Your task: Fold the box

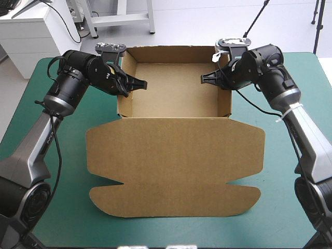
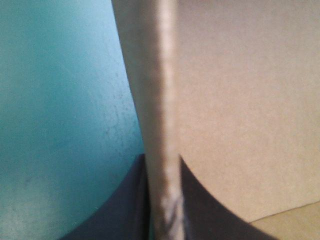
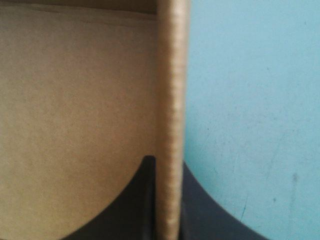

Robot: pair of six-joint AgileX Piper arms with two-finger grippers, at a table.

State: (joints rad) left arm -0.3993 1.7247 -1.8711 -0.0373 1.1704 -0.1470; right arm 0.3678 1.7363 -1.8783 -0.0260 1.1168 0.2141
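My left gripper (image 1: pixel 134 83) pinches the left wall (image 2: pixel 161 100) of the box (image 1: pixel 176 91), and my right gripper (image 1: pixel 208 78) pinches the right wall (image 3: pixel 172 100). The box is held up between them above the surface (image 1: pixel 290 218), its lid (image 1: pixel 176 166) lying flat toward me, equally near both arms.

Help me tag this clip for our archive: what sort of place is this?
Probably a robotics lab bench: a left arm and right arm work at a table with a teal-green cover, jaws shut on the side walls of a brown box, an open tray with its lid flat.
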